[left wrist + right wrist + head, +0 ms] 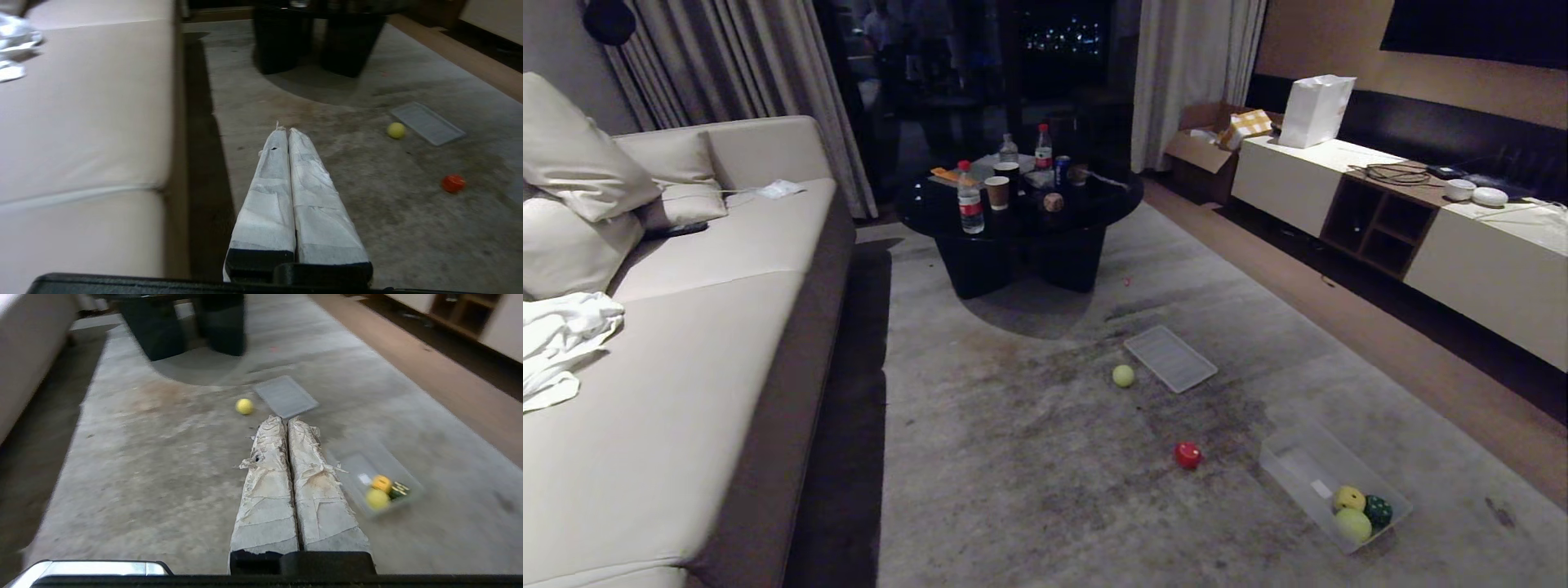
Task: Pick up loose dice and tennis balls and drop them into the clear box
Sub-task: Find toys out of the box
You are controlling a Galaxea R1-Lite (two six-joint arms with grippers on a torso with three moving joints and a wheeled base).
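Note:
On the grey rug a loose tennis ball (1123, 376) (396, 130) (244, 406) lies beside a flat ribbed lid. A red die (1187, 455) (453, 183) sits nearer me. The clear box (1303, 465) (367, 461) stands at the right, holding a yellow die (1348, 497) (381, 483), a dark green die (1378, 510) (399, 491) and a tennis ball (1353, 525) (376, 498). A tan die (1053, 202) rests on the black table. My left gripper (287, 130) and right gripper (284, 419) are both shut, empty, held above the rug. Neither arm shows in the head view.
The ribbed lid (1170, 358) lies flat behind the loose ball. A round black coffee table (1021, 220) carries bottles and cups. A beige sofa (686, 327) runs along the left, and a low white cabinet (1462, 237) along the right wall.

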